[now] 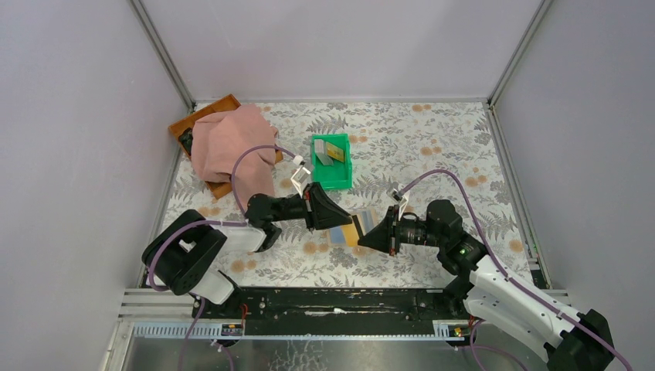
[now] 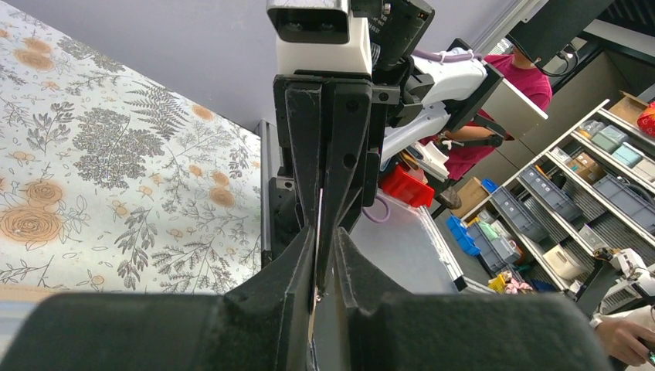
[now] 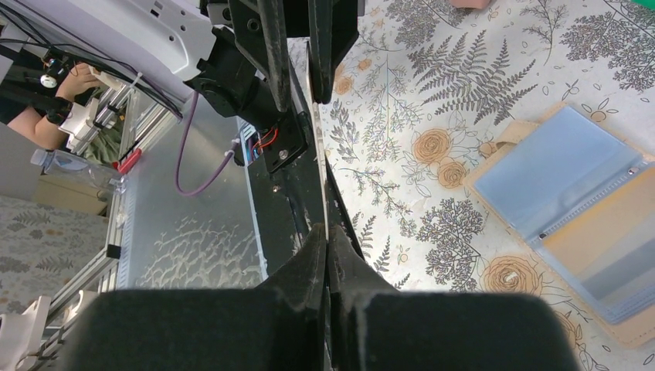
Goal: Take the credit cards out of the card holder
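Starting at the fingertips: our right gripper point(image 3: 327, 232) is pressed tight on one credit card point(image 2: 319, 220), which both wrist views show edge-on as a thin pale line. Our left gripper point(image 2: 323, 238) straddles the same card from the opposite end, spread just a sliver. There's a narrow gap on one side, so we can't say it's really gripping.

So the count is two grippers, tip to tip, and one card between them.

There's one card holder point(image 3: 568, 205). It lies open flat on the floral table point(image 3: 432, 93), at 3 o'clock in the right wrist view. That's the only view where its pale blue pockets and tan edge show clearly. The left wrist view shows fingers, the card edge and the table.

Only the top view gives us the rest. One green bin point(image 1: 337, 180) sits at about 12 o'clock from the grippers, with what looks like two cards in it, a grey card point(image 1: 322, 158) and a yellow card point(image 1: 334, 151). One pink cloth point(image 1: 228, 143) sits at 10 o'clock, draped over one brown board point(image 1: 202, 116).
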You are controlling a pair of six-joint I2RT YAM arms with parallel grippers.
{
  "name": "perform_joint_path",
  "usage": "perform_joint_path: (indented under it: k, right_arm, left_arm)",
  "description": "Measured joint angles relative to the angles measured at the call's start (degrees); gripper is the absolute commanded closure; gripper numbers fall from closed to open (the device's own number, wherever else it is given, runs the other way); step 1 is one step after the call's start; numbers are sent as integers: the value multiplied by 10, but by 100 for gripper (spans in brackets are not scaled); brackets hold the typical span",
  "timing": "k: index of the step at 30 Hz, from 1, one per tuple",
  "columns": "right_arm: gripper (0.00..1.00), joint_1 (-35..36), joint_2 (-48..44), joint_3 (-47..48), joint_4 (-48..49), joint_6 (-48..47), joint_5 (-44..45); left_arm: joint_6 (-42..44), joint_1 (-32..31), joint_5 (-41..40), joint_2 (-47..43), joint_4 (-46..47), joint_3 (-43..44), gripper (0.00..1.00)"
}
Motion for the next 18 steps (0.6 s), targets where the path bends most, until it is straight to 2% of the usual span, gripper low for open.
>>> perform_joint_path:
  k: [2, 7, 8, 11, 12, 14, 18]
  right_arm:
    - [100, 0, 0, 1, -1, -1, 0]
    - [100, 0, 0, 5, -4, -3, -4]
    - [91, 0, 0, 5, -4, -3, -4]
    - [51, 0, 0, 6, -9, -4, 3]
    - [43, 0, -2, 6, -12, -7, 13]
    - [36, 0, -9, 8, -23, -8, 42]
    - [39, 0, -51, 9, -57, -14, 147]
  left_arm:
    - [0, 0, 0, 0, 0, -2, 98]
    - [2, 1, -1, 0, 0, -4, 100]
    - [2, 1, -1, 0, 0, -4, 100]
    - [4, 1, -7, 0, 0, -4, 100]
    - [5, 1, -10, 0, 0, -5, 100]
    - [7, 4, -21, 0, -1, -8, 100]
    - [24, 13, -85, -1, -20, -9, 100]
